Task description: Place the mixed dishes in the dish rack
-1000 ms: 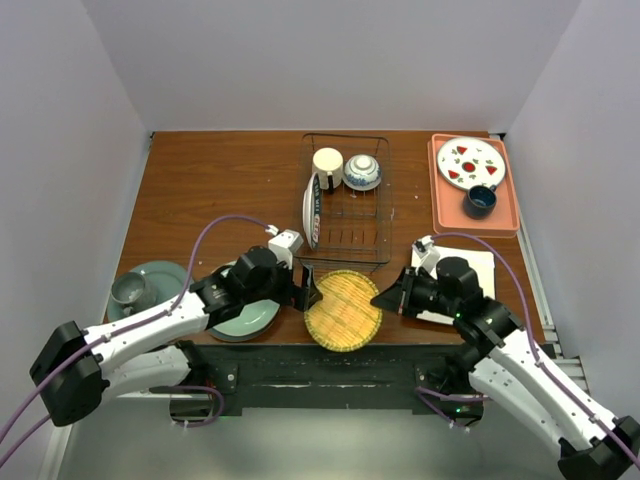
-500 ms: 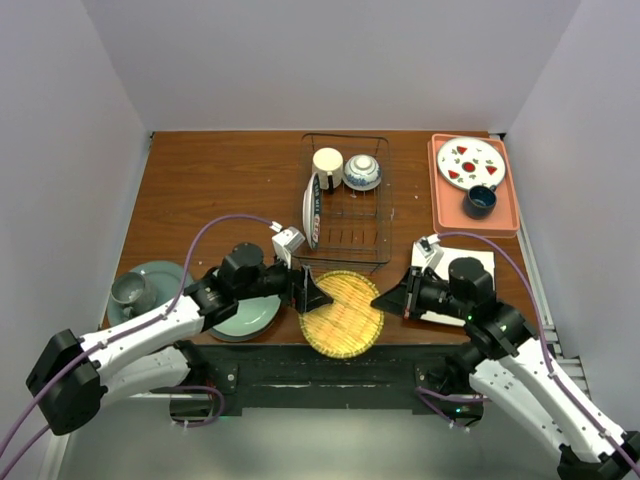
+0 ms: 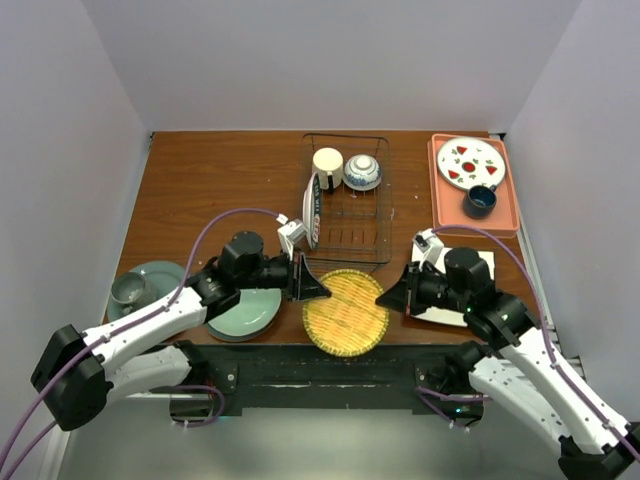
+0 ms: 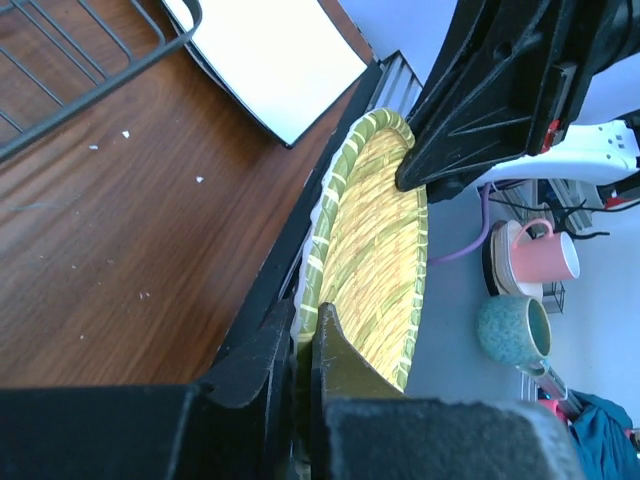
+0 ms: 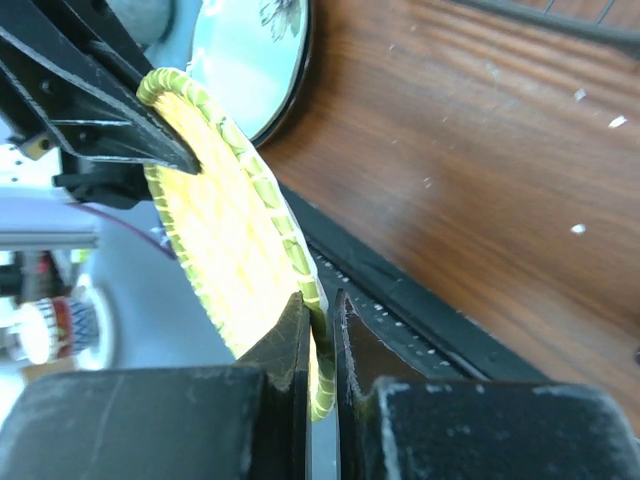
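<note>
Yellow plate [image 3: 346,312] slightly rightward now; inward-reaching left gripper [image 3: 318,290], right gripper [image 3: 385,297] clamped on opposite rims.

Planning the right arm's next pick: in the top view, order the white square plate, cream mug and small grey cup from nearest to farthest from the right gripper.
From the right gripper:
1. white square plate, just to its right.
2. cream mug, at the far end of the dish rack.
3. small grey cup, far left.

Wooden table [image 3: 220,185], dish rack [image 3: 360,226], orange tray [image 3: 445,210], white square plate [image 3: 440,314]
</note>
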You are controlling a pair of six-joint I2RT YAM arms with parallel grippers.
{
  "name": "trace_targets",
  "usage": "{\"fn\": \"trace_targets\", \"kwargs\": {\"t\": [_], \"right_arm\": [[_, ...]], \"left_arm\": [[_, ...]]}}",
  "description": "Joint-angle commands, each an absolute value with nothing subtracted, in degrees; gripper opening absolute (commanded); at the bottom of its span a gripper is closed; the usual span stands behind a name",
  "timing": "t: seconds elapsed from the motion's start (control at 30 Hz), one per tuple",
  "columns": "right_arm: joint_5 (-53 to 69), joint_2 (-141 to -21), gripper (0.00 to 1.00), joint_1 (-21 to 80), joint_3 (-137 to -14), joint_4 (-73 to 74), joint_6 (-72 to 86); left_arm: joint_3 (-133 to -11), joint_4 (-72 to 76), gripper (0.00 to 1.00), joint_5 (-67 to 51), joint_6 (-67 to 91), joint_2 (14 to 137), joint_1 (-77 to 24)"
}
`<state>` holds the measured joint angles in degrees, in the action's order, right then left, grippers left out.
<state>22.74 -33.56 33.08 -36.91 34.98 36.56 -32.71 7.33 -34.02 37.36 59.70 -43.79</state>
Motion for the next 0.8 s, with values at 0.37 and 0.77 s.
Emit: {"fn": "trace_targets", "kwargs": {"t": [0.37, 0.77], "right_arm": [[0.09, -37.18, 0.77, 33.13, -55.98, 40.44, 24.70], [-4.48, -43.41, 0.73, 33.31, -60.64, 34.19, 21.71]], "left_arm": [[-53.43, -20.30, 0.00, -6.95, 31.55, 60.99, -44.56], [-71.88, -25.92, 0.00, 14.05, 33.93, 68.98, -44.74]]}}
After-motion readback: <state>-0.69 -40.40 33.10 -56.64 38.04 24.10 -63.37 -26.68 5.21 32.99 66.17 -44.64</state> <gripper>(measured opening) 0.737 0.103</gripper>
